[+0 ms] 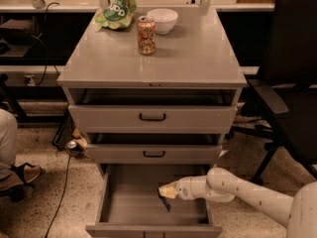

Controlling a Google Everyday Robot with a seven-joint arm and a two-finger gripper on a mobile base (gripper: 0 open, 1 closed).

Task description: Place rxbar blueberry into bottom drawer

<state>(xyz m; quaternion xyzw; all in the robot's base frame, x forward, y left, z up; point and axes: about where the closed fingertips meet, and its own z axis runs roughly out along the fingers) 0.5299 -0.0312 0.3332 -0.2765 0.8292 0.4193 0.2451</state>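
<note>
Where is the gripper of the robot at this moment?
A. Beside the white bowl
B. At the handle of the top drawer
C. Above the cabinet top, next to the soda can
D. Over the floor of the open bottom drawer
D: the gripper reaches in from the right over the grey floor of the open bottom drawer, with the dark rxbar blueberry at its tip.

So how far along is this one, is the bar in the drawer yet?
Done: the bottom drawer stands open. In hand: the gripper reaches in over its grey floor, shut on the rxbar blueberry, which hangs beneath it. Left: release the bar and withdraw.
</note>
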